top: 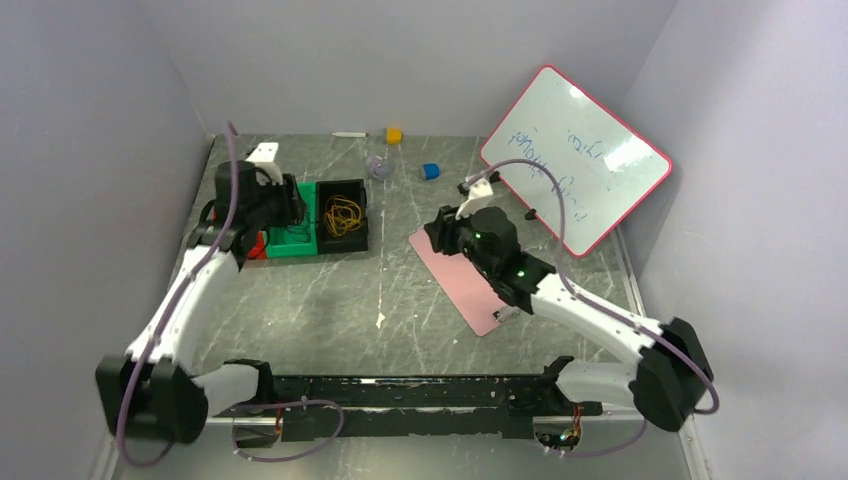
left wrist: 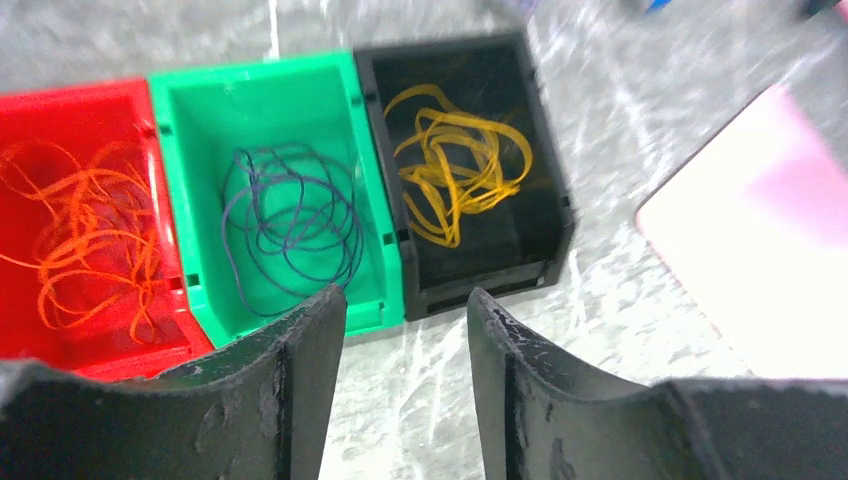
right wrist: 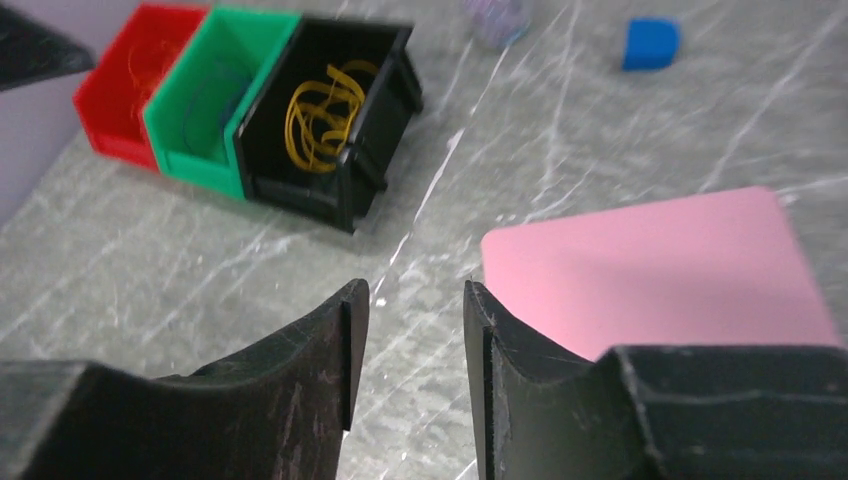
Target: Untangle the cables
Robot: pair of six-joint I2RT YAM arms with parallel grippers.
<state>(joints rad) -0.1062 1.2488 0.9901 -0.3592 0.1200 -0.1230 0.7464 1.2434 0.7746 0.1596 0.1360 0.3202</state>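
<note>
Three small open plastic bins stand touching in a row on a grey marbled surface (left wrist: 620, 130), seen from the left wrist camera. The red bin (left wrist: 70, 92) on the left holds a loose tangle of thin orange-red cable (left wrist: 95, 235). The green bin (left wrist: 250, 110) in the middle holds a dark blue-black cable (left wrist: 300, 220) curled into round loops. The black bin (left wrist: 480, 280) on the right holds a yellow cable (left wrist: 455, 165) in a loose knot of loops. Each colour lies in its own bin, apart from the others.

The white left arm (top: 195, 285) reaches to the bins; the left jaws hang just before the gap between the green and black bins, released, with nothing between them.

The white right arm (top: 590, 315) reaches over a flat pink rectangular mat (right wrist: 660, 265) lying to the right of the bins. The right jaws are parted too and grasp nothing; bare surface and the mat's corner show beneath them.

Farther back lie a small blue block (right wrist: 650, 43) and a small yellow cube (top: 394, 135). A red-framed whiteboard (top: 575, 160) with faint writing leans at the far right.
</note>
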